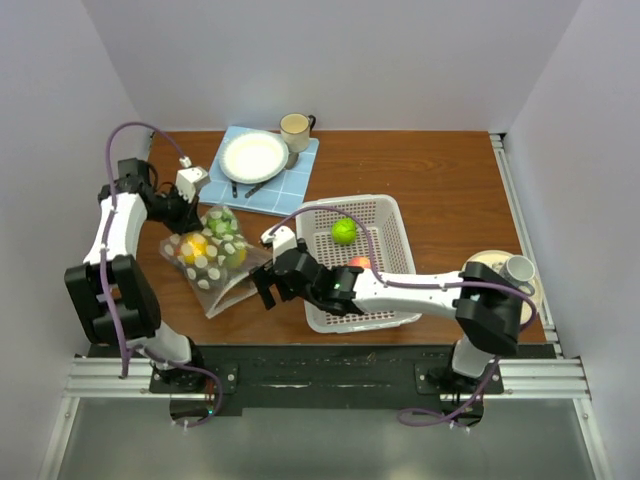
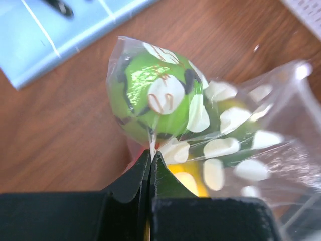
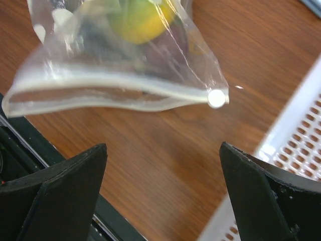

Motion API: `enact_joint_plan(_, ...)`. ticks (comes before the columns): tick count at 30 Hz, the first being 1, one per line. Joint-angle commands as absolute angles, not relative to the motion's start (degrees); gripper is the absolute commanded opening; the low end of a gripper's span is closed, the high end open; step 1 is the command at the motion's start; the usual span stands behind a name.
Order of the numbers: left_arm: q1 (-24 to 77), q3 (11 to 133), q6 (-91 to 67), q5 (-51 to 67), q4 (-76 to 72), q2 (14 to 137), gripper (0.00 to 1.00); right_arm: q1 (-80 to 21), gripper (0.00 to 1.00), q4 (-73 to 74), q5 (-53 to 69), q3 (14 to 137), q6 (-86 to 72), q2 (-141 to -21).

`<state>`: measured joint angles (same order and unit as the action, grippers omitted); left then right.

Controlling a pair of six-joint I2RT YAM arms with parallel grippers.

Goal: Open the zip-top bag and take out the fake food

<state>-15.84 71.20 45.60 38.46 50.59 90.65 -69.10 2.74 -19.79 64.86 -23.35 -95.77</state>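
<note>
Pinching the zip-top bag (image 2: 220, 145) shut, left gripper (image 2: 151, 155) anchors it — right gripper (image 3: 161, 146), spread wide, should catch one zip edge (image 3: 100, 80) only.

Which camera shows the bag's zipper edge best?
The right wrist view: the zip strip crosses the frame. The top view shows it tiny; the left wrist view shows only the bag pinched at its other end.

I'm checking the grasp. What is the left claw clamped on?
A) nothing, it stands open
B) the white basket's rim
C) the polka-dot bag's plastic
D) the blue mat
C: in the left wrist view the left claw is shut on a fold of the zip-top bag, right beside the green fake food inside it.
</note>
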Motion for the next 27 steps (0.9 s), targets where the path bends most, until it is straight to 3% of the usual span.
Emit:
enact_joint_plan(1,-13.10,76.20,44.39,43.76,56.51,82.45,0.00,-69.26,0.99,0.18,-18.46,69.51,-23.12,-98.52)
enact_joint_plan(7,-10.38,75.77,41.14,46.23,58.80,80.16,0.00,-69.26,0.99,0.44,-18.63,71.54,-22.50,-101.51)
enact_joint_plan(20,-10.02,58.98,37.97,21.99,37.20,88.14,0.00,-71.80,0.98,-3.07,-17.49,63.55,-24.44,-94.49)
enact_joint_plan(27,-10.02,59.94,35.77,17.84,33.31,92.37,0.00,-75.50,0.88,-6.07,-17.75,59.32,-23.20,-91.93)
